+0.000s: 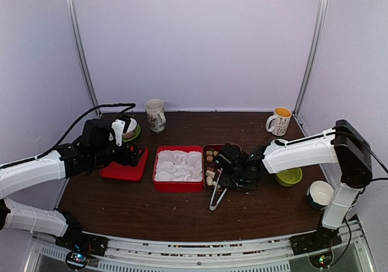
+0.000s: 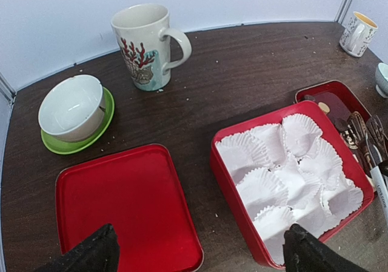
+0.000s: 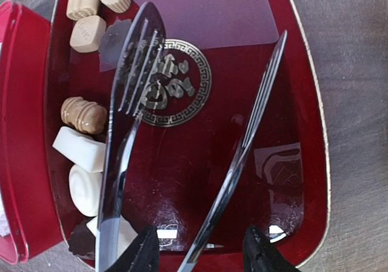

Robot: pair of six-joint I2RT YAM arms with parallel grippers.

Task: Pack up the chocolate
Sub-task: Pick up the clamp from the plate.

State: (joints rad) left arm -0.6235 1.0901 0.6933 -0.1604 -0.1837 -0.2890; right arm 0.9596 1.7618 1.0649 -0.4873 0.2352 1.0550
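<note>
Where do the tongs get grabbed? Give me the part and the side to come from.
Grip the tongs across both arms, roughly midway between blades and hinge, coming from above. They seem to lie flat with the blades over the red tray and the hinge end pointing away from it. The arms are spread in a V, so squeezing there should close the blades.

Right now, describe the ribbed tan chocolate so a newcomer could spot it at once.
Find the dark red tray with the gold emblem, under the tongs. Along its left wall, the ribbed tan chocolate lies beside a white block. It alone is oblong with ridges.
</note>
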